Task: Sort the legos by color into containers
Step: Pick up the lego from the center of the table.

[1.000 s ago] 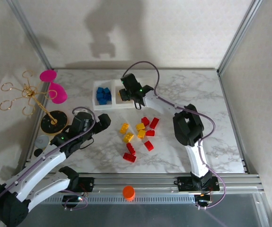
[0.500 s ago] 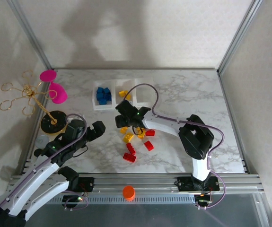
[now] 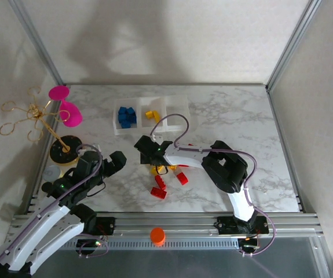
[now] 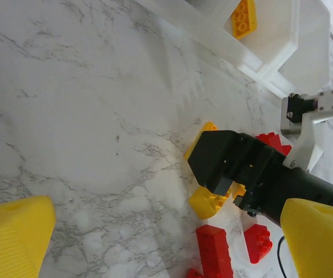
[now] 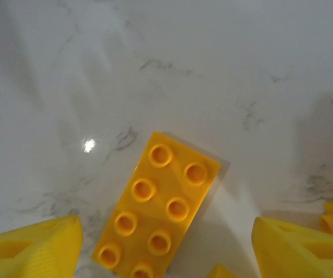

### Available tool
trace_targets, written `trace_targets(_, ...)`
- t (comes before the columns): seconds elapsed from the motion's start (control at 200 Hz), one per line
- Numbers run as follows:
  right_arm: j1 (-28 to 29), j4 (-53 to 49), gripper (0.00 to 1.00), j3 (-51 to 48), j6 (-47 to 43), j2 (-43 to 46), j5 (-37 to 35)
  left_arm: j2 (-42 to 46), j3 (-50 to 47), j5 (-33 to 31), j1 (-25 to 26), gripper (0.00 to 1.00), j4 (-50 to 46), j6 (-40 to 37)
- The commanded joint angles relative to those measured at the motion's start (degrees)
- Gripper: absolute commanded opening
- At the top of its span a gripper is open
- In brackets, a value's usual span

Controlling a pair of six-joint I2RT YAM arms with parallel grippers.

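The containers (image 3: pixel 179 120) stand in a row at the back. The left bin holds blue legos (image 3: pixel 126 116), the middle one a yellow brick (image 3: pixel 150 114), also in the left wrist view (image 4: pixel 244 14). My right gripper (image 3: pixel 152 157) hangs low over the loose pile, open, with an eight-stud yellow brick (image 5: pixel 157 214) lying flat on the table between its fingers (image 5: pixel 30 249), untouched. Red legos (image 3: pixel 158 189) lie just in front. My left gripper (image 3: pixel 107 163) is open and empty, left of the pile; its view shows the right gripper's black head (image 4: pixel 241 168) over a yellow brick (image 4: pixel 208 202).
A gold wire stand (image 3: pixel 59 145) and pink cups (image 3: pixel 68 110) stand at the far left. An orange cap (image 3: pixel 157 235) sits on the front rail. More red bricks (image 3: pixel 182 178) lie right of the right gripper. Bare marble spreads to the right.
The right gripper left a yellow brick in the middle bin, came back down to the pile and opened wider. The left arm drew back slightly toward the near left.
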State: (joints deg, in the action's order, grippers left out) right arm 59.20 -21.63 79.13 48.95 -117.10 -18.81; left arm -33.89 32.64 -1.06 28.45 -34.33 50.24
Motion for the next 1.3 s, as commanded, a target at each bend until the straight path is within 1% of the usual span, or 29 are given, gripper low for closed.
trace_targets(0.0,0.9,-0.2,0.77,1.4,2.8,-2.3,-3.7,0.2,-1.5,-1.1,0.4,1.00,-0.7,1.4)
trace_targets(0.14,1.1,0.9,0.71,2.0,2.1,-4.2,-4.1,0.0,-1.6,-1.2,0.4,1.00,-0.5,1.9)
trace_targets(0.34,1.1,-0.1,0.58,3.3,1.1,-6.2,-5.8,0.0,-1.4,-1.5,0.4,1.00,-0.7,2.1)
trace_targets(0.511,1.2,-0.4,0.48,4.4,-0.4,-7.2,-6.4,-0.4,-1.3,-1.5,0.4,1.00,-0.4,2.3)
trace_targets(0.736,1.2,0.6,0.35,4.5,-1.9,-6.1,-7.1,-0.8,-0.8,-1.5,0.4,1.00,-0.1,2.2)
trace_targets(0.991,-0.4,2.1,0.32,4.8,-4.4,-2.5,-7.5,-1.8,0.0,-1.1,0.4,1.00,0.7,1.9)
trace_targets(1.177,-3.7,4.5,0.32,6.6,-9.1,-0.9,-9.5,-4.5,0.6,-1.1,0.4,1.00,3.6,0.7)
trace_targets(1.292,-6.6,4.8,0.31,9.4,-11.1,-1.4,-8.9,-7.2,0.9,-0.9,0.4,1.00,6.7,-1.0)
